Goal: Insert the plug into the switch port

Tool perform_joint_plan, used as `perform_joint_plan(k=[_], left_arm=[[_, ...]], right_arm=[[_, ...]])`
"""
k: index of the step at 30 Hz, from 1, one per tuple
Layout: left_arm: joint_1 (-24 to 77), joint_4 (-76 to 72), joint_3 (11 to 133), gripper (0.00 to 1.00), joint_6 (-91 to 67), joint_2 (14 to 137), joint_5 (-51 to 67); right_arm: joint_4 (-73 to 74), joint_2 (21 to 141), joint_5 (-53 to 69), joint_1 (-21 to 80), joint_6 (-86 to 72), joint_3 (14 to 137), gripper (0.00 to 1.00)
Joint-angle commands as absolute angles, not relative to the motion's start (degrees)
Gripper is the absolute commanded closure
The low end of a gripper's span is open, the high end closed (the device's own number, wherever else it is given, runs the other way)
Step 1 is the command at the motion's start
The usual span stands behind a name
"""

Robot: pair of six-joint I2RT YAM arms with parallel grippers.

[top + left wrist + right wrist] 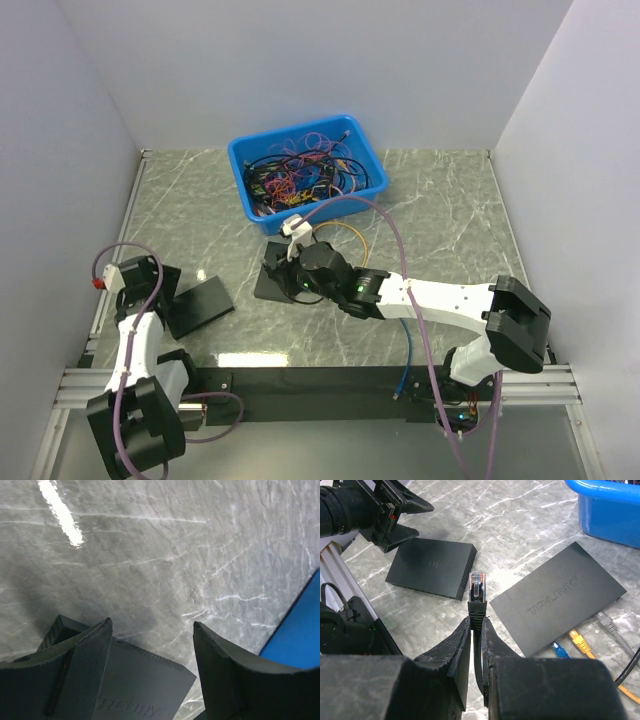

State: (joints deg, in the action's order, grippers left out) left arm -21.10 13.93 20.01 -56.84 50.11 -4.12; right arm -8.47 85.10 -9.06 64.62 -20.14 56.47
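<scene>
My right gripper [476, 621] is shut on the black boot of a network plug [476, 591]. Its clear tip points up and away, above the marble between two black switches. The TP-Link switch [559, 603] lies to the right, with blue, yellow and grey plugs in its near side. A second switch [432, 567] lies to the left. In the top view my right gripper [283, 266] hovers over the TP-Link switch [270, 288]. My left gripper [150, 626] is open and empty, just above the second switch [142, 685], which also shows in the top view [198, 305].
A blue bin [305, 172] full of tangled cables stands at the back centre; its corner shows in the left wrist view [300, 630]. An orange cable [345, 232] loops by the TP-Link switch. White walls close the table on three sides.
</scene>
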Motion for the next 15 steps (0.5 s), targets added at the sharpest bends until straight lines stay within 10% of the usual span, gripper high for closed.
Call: perform_joint_plan(k=[1, 15], left_arm=[[-20.0, 19.6, 20.3, 0.27, -58.7, 50.7, -7.5], [-11.3, 31.0, 29.6, 0.14, -62.0, 47.5, -20.6]], right_arm=[[-9.2, 84.2, -9.0, 64.6, -20.8, 59.2, 1.0], [-5.9, 85.7, -7.7, 64.6, -22.1, 61.5, 1.0]])
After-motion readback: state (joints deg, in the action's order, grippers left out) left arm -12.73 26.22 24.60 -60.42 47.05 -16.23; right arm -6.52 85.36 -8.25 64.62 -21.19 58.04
